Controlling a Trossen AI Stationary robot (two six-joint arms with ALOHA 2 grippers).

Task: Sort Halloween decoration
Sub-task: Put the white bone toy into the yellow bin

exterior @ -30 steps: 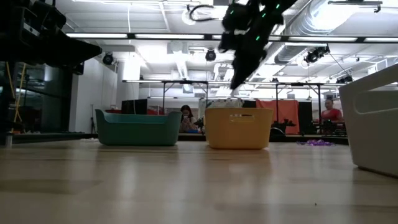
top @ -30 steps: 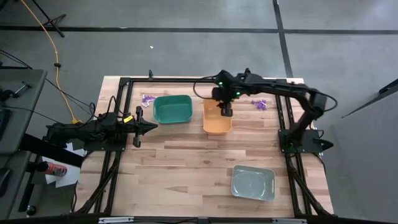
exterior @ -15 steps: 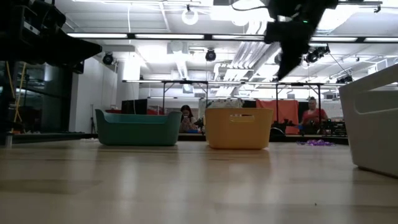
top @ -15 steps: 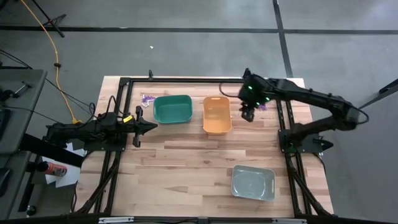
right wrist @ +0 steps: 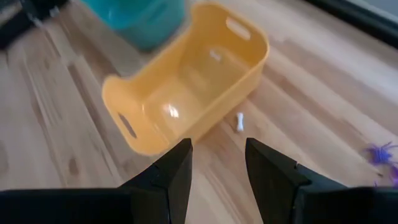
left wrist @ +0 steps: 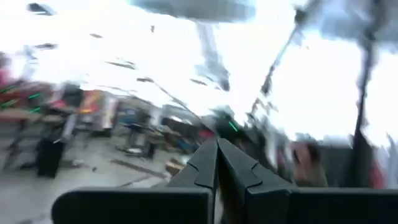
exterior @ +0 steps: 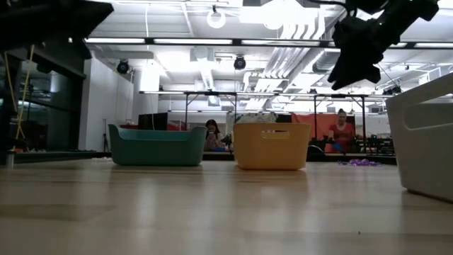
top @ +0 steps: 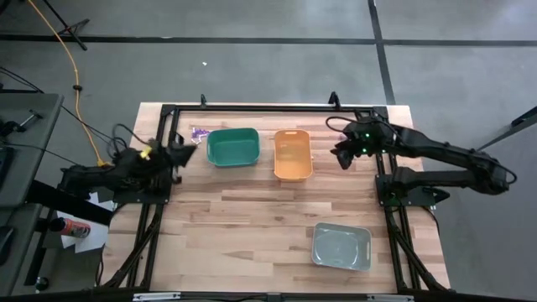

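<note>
Right gripper (top: 340, 156) moved off the orange bin (top: 293, 154) toward the table's right edge, fingers apart, empty. Left gripper (top: 188, 151) closed, empty. Grey bin (top: 341, 247) near. White trinket (right wrist: 240, 121) beside orange bin; purple trinkets (top: 198, 132) far-left beside green bin (top: 232, 147).

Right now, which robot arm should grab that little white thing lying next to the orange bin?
The right one, probably. The right gripper is open and looks straight at the little white trinket beside the orange bin. The left gripper is shut, over beyond the green bin.
</note>
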